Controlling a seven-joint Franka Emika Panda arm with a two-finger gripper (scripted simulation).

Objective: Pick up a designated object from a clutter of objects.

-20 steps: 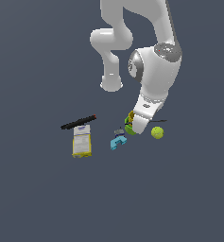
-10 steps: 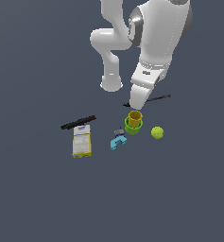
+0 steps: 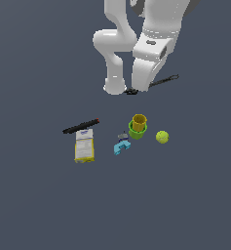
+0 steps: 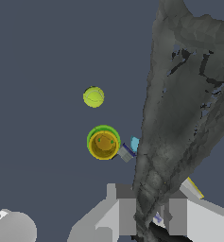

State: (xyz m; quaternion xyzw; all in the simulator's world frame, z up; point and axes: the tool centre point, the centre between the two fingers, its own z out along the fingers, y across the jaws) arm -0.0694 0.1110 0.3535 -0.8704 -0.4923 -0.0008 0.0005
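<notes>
The thin dark-grey utensil [image 3: 163,81] hangs in the air above the floor, its darker end at my gripper [image 3: 132,91]. In the wrist view the utensil [image 4: 179,108] fills the frame close to the camera and runs down between my fingers [image 4: 120,212]; my gripper [image 4: 149,218] is shut on it. Far below lie the rest of the clutter: the yellow cup in the green cup [image 3: 138,126], the yellow-green ball [image 3: 162,136], the light-blue block [image 3: 121,146], the yellow-white box [image 3: 84,145] and the black marker [image 3: 81,126].
The arm's white base [image 3: 114,85] stands behind the clutter. In the wrist view the cups [image 4: 103,142], the ball [image 4: 93,96], part of the block [image 4: 134,143] and an edge of the box [image 4: 193,188] show below; the marker is mostly hidden.
The arm has risen from beside the cups and ball, lifting the thin utensil off the floor with it. The other objects have not moved.
</notes>
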